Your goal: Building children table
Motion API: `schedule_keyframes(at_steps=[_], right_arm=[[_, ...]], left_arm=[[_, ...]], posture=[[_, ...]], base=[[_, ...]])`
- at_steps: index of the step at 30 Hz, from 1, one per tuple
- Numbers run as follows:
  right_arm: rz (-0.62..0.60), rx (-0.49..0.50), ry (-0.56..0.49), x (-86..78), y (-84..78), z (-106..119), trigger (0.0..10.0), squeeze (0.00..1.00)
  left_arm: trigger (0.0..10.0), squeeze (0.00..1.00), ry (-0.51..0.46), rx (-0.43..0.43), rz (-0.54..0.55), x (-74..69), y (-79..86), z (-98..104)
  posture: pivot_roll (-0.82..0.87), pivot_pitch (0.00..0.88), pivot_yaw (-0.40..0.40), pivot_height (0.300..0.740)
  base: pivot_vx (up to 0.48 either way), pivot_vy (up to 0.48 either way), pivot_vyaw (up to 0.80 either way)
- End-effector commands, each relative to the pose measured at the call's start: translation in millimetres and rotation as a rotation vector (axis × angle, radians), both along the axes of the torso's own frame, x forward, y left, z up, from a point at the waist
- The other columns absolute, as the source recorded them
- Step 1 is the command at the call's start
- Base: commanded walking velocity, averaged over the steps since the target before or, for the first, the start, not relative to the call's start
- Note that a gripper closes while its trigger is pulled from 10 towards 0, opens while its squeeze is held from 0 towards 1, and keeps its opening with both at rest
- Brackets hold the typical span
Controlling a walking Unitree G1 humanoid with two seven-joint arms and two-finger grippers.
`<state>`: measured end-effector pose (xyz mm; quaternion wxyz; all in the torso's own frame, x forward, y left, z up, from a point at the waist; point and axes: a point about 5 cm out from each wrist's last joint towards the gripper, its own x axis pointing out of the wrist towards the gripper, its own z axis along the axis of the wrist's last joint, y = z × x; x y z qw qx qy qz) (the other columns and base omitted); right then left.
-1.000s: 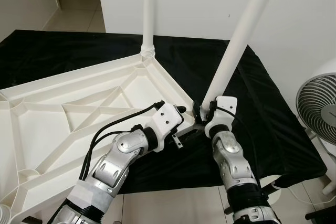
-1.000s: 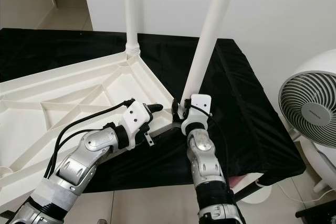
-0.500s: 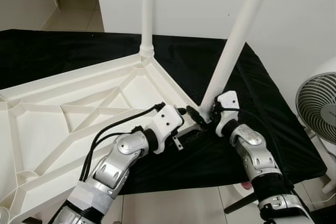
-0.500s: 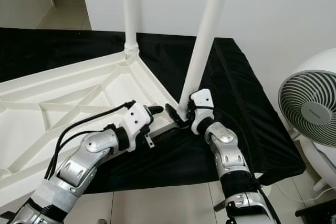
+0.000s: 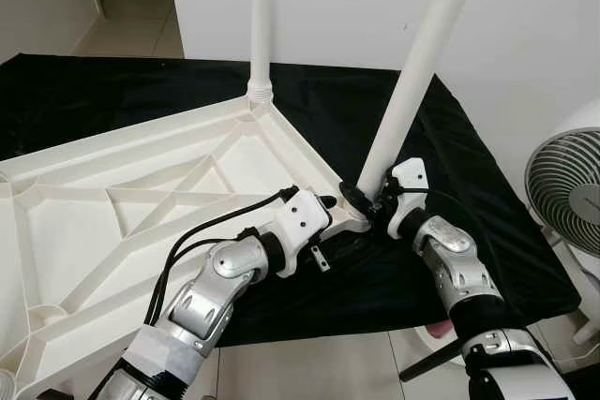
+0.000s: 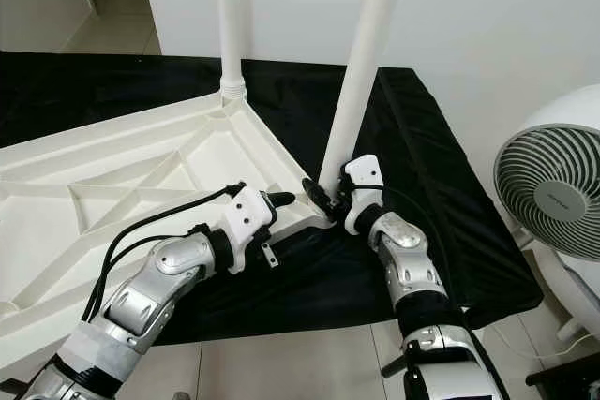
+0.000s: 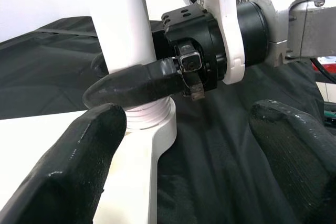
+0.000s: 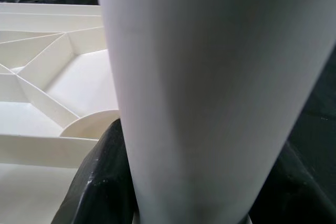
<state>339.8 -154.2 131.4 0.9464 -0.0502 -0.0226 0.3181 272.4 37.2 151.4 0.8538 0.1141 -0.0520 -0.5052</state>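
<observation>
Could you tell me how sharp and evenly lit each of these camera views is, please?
Left and right eye views: sharp, evenly lit, no glare, with the table leg and upturned tabletop crisp. Left wrist view: its own fingers are soft with closeness, while the right claw at the leg's base is in focus. Right wrist view: the leg is blurred with closeness, and shaded.

A: Arm finish? Silver segmented shells noted on left arm (image 5: 202, 297) and right arm (image 5: 455, 264), black joint rings between.

B: Confirmed. White wrist housings, black cables looped along left arm, glossy black fingers (image 7: 79, 156).
</observation>
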Motion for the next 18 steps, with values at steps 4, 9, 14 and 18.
schedule_keyframes(at_steps=[4, 9, 14, 18], right_arm=[[0.024, -0.02, 0.037, -3.8, 3.8, -11.1, 10.0, 0.0], [-0.061, -0.011, 0.069, -5.9, 7.2, -23.6, 10.0, 0.0], [-0.159, 0.012, 0.066, -7.9, 10.6, -28.6, 10.0, 0.0], [-0.318, 0.069, 0.064, -10.7, 11.0, -29.5, 10.0, 0.0]], left_arm=[[10.0, 0.0, 0.015, 0.021, -0.026, -4.5, -0.5, -4.2], [10.0, 0.0, 0.018, 0.02, -0.027, -5.0, -1.6, -5.4], [10.0, 0.0, 0.02, 0.019, -0.033, -5.5, -2.8, -5.7], [10.0, 0.0, 0.025, 0.02, -0.039, -6.8, -3.3, -6.9]], posture=[[0.13, 0.02, -0.067, 0.74], [0.13, 0.023, -0.067, 0.74], [0.11, 0.027, -0.062, 0.74], [0.11, 0.033, -0.062, 0.74]], base=[[0.0, 0.0, 0.0], [0.0, 0.0, 0.0], [0.0, 0.0, 0.0], [0.0, 0.0, 0.0]])
